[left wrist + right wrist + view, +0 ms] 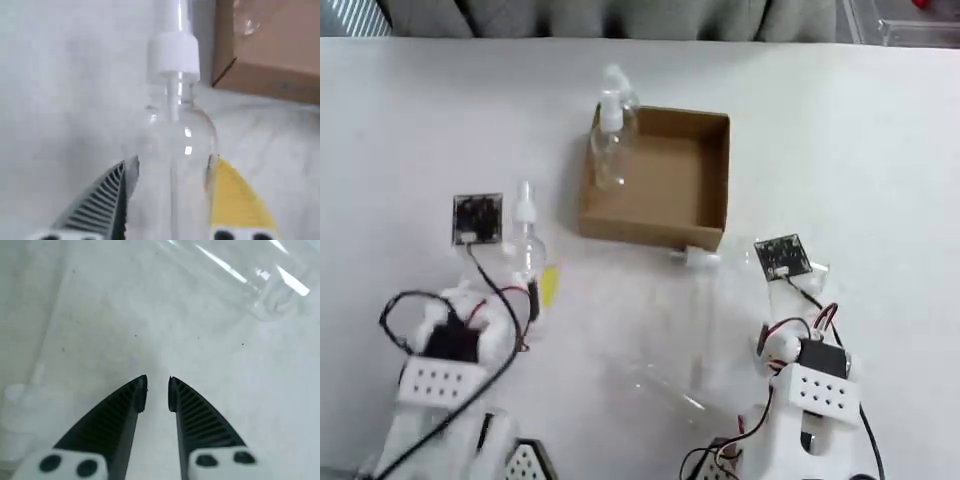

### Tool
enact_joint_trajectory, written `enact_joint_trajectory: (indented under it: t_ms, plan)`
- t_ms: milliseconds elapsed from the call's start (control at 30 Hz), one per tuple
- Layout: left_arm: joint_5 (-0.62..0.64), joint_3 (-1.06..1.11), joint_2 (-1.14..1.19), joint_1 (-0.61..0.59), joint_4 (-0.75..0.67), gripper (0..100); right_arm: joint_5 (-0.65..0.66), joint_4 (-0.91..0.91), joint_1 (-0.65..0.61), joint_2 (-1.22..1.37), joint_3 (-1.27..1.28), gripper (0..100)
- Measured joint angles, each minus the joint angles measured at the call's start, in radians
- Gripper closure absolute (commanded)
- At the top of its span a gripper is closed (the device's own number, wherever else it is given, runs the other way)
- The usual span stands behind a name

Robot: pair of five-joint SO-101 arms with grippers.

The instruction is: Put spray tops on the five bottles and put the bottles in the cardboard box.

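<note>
A clear bottle (172,165) stands upright with a white spray top (172,55) on its neck, and my left gripper (167,175) is shut on its body between the grey and yellow fingers. From above, that bottle (527,245) stands left of the cardboard box (705,215). Two capped bottles (612,135) stand in the box's far left corner. My right gripper (157,392) hovers over bare table, slightly open with nothing in it. A clear bottle (240,265) lies just beyond it. A loose spray top (698,257) lies by the box's front wall.
Clear bottles (660,385) lie on the table between the two arms, hard to make out. The right arm (810,385) sits at the front right. The box corner (270,45) is close beyond the held bottle. A blurred white piece (17,415) lies beside my right gripper.
</note>
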Motion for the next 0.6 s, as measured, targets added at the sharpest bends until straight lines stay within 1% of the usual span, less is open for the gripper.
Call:
enact_joint_trajectory:
  t_ms: [100,200,267,333,433,600]
  plan:
    - [0.000,-0.071,0.219,0.000,0.000,98,0.000,0.000,0.000,0.000,0.000,95.0]
    - [0.000,-0.126,0.371,0.000,0.000,98,0.000,0.000,0.000,0.000,0.000,95.0]
    - [0.000,-0.140,0.443,0.000,0.000,93,0.000,0.000,0.000,0.000,0.000,95.0]
    - [-0.015,-0.146,0.496,0.000,0.000,85,0.000,0.000,0.000,0.000,0.000,95.0]
    - [-0.109,-0.149,0.552,0.000,0.000,75,0.000,0.000,0.000,0.000,0.000,95.0]
    - [-0.135,-0.149,0.568,0.000,0.000,71,0.000,0.000,0.000,0.000,0.000,95.0]
